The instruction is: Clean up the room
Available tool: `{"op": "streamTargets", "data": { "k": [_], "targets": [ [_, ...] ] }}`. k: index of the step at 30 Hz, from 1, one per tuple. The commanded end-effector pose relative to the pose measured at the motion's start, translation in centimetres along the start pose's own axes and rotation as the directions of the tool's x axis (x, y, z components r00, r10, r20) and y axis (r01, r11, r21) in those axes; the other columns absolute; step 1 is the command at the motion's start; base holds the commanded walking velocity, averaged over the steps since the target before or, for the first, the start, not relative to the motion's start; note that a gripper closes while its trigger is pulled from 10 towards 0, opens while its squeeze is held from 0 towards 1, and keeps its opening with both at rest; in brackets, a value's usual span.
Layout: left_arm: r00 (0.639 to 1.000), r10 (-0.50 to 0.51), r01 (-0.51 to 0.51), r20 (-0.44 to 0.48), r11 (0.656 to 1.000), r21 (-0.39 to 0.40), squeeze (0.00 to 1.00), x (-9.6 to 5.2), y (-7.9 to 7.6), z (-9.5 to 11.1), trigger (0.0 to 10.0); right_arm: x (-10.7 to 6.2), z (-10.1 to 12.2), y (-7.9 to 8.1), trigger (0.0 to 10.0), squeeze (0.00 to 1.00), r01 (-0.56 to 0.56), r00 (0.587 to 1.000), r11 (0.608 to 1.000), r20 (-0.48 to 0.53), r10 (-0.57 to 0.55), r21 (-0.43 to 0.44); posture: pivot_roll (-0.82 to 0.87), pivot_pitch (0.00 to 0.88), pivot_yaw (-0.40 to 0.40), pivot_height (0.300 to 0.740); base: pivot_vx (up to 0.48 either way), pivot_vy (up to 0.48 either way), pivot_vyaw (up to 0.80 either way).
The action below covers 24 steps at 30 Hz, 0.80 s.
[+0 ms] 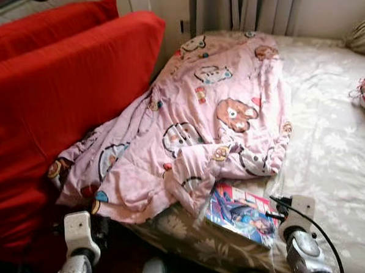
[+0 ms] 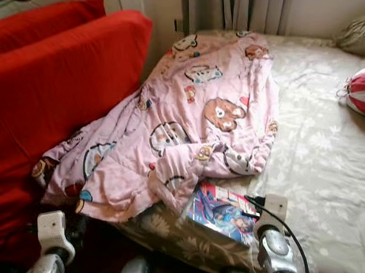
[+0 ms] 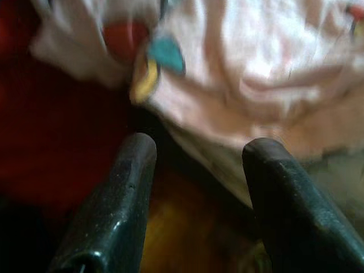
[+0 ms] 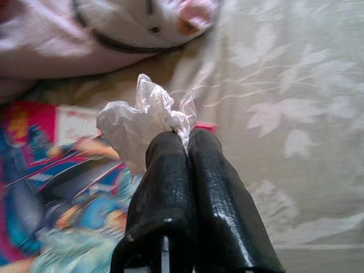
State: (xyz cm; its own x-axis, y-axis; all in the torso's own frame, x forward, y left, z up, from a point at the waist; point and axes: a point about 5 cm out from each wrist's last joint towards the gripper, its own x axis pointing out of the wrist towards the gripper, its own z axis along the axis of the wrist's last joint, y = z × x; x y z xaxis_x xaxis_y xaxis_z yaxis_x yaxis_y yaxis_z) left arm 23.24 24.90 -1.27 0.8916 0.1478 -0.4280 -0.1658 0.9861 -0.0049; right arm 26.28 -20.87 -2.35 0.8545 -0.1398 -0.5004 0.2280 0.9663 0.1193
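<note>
In the left eye view, a rumpled pink quilt (image 1: 194, 130) printed with cartoon animals lay heaped across the middle of the frame, one end sagging off the edge of the bed (image 1: 336, 147) toward the red sofa (image 1: 52, 100) at left. A glossy, brightly coloured magazine (image 1: 241, 213) lay flat at lower centre, partly tucked under the quilt's hem. The silver arms rose from the bottom corners.

The right eye view showed the same scene, with a red-and-white striped cushion (image 2: 362, 91) at the right edge, on the pale leaf-patterned sheet.

In the left wrist view, blurred, the left gripper (image 3: 196, 176) stood with its fingers spread wide apart and empty, aimed at the soft hanging edge of the quilt above dark floor.

In the right wrist view, the right gripper (image 4: 185, 142) had its fingers pressed together on a scrap of thin, crinkled, translucent plastic wrapper (image 4: 142, 122), held just above the magazine's corner.

By my judgement the tidying was at an early stage: one bit of litter was in hand, while the quilt lay unfolded and the magazine was not yet put away.
</note>
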Motion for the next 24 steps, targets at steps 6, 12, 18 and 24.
{"op": "streamTargets", "data": {
  "k": [6, 12, 18, 24],
  "targets": [
    [0.994, -0.047, 0.049, -0.098, 0.999, 0.018, 0.00, 0.8, -0.6, -1.2, 10.0, -0.3, -1.8, 1.8, 10.0, 0.00, -0.102, 0.989, 0.994, -0.106, 0.099, -0.025, 0.07, 0.000, 0.049, 0.640, 0.000, 0.000, 0.00],
    [0.978, -0.010, 0.008, -0.209, 1.000, -0.008, 0.00, -0.1, -1.3, -4.1, 10.0, -1.0, -3.4, 0.1, 10.0, 0.00, 0.012, 0.987, 1.000, -0.161, -0.013, -0.004, 0.07, 0.000, 0.027, 0.640, 0.000, 0.000, 0.00],
    [0.955, 0.022, -0.031, -0.296, 0.999, -0.026, 0.00, -1.6, -1.3, -6.6, 10.0, -1.8, -4.9, -0.9, 10.0, 0.00, 0.043, 0.974, 0.998, -0.221, -0.052, -0.047, 0.08, 0.000, 0.005, 0.640, 0.000, 0.000, 0.00],
    [0.932, 0.062, -0.082, -0.356, 0.996, -0.043, 0.00, -3.0, -1.0, -8.6, 10.0, -2.1, -5.4, -1.4, 10.0, 0.00, 0.003, 0.968, 0.992, -0.250, -0.035, -0.128, 0.10, 0.000, -0.022, 0.650, 0.000, 0.000, 0.00]
  ]
}}
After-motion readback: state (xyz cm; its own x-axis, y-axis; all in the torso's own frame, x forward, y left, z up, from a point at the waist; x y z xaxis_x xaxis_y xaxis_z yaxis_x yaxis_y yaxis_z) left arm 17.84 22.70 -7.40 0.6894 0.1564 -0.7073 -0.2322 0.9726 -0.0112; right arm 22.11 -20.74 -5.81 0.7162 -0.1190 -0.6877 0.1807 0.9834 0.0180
